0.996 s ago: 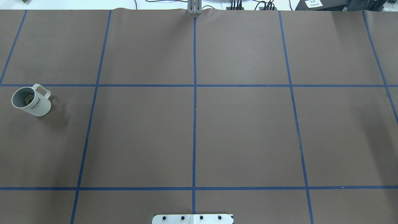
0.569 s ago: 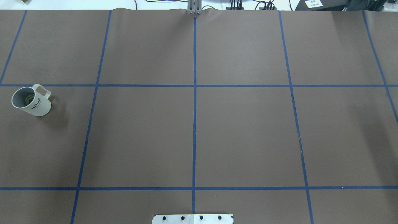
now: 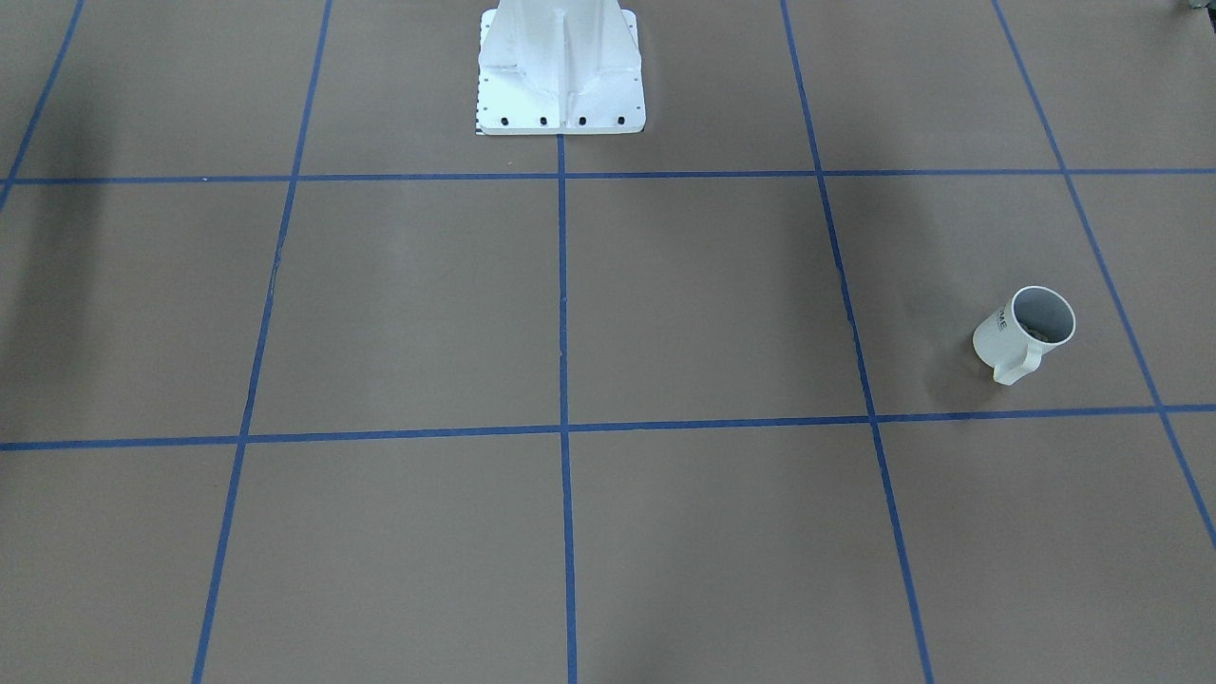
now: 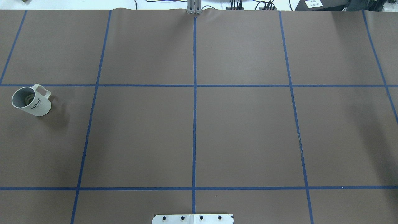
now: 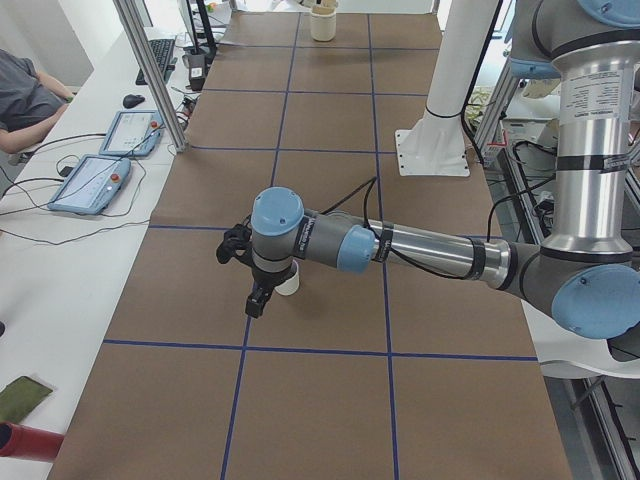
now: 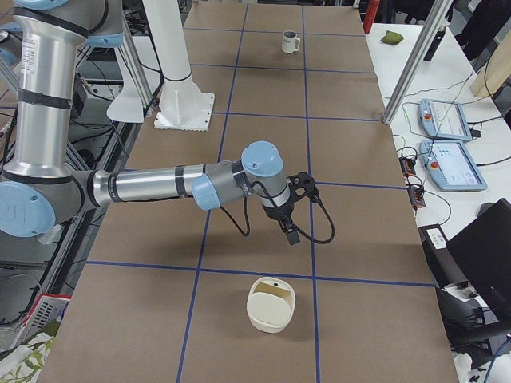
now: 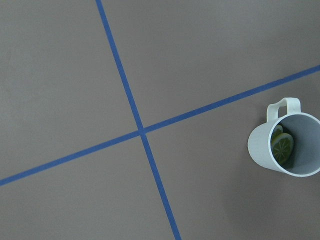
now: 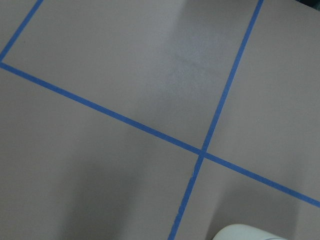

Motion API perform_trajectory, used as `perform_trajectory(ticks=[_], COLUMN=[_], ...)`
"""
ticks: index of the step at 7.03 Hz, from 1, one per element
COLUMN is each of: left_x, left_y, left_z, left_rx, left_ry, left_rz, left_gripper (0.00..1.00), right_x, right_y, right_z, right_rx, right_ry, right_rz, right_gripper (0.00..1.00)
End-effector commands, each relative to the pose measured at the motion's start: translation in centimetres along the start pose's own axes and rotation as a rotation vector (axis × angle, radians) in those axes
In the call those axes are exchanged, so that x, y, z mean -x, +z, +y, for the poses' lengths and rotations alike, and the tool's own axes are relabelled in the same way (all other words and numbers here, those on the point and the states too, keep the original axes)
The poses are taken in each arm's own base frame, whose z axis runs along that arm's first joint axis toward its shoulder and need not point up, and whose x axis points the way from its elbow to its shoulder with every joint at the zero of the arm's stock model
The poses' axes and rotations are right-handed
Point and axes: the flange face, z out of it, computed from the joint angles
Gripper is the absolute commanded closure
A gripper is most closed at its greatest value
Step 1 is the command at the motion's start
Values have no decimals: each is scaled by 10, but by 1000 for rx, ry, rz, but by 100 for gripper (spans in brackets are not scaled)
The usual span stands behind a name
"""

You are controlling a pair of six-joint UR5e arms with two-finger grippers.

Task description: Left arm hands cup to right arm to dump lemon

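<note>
The cup (image 4: 31, 101), a white smooth mug lettered "HOME", stands upright at the table's far left with its handle to the back. It also shows in the front-facing view (image 3: 1024, 332) and far off in the exterior right view (image 6: 291, 41). The lemon (image 7: 281, 146), a yellow-green slice, lies inside the cup (image 7: 287, 145). The left gripper (image 5: 256, 305) hangs above the table beside the cup (image 5: 289, 283), apart from it. The right gripper (image 6: 291, 234) hangs above the table at the other end. Both grippers show only in the side views, so I cannot tell whether they are open or shut.
A cream open container (image 6: 271, 303) stands at the table's right end, below the right gripper; its rim shows in the right wrist view (image 8: 250, 232). The white robot base (image 3: 560, 71) is at mid table edge. Blue tape lines grid the brown table. A side bench holds tablets (image 5: 90, 180).
</note>
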Motion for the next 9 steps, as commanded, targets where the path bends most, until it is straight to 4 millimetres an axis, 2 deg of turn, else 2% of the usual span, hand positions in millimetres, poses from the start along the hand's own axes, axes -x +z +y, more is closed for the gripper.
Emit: perform_trajectory(ticks=[1,2,3,4,5,7,8,9], left_x=[-2,-12,-18,-38,-60,-96,-104,-109], left_y=[-3,-14,-12,6,30,62,77,102], left_z=[-12,-20,-24,-31,-36,-40,-40,-38], left_rx=[-19,-52,-80,-63,-33,-10,-16,-30], left_ry=[19,51,61,31,-21,-172,-222,-241], left_rz=[7,2,3,28,56,92,99,51], left_gripper=[0,0,0,0,0,0,0,0], right_x=[0,6,16,27,44,107,134,153], right_y=[5,2,-4,-10,-14,5,11,15], right_z=[3,1,-19,-37,-46,-66,-71,-73], right_rx=[-53,-77,-104,-127,-122,-83,-77,-74], right_ry=[-1,17,45,40,77,131,154,161], right_rz=[-30,-80,-109,-143,-202,-190,-177,-169], right_gripper=[0,0,0,1,1,1,1,1])
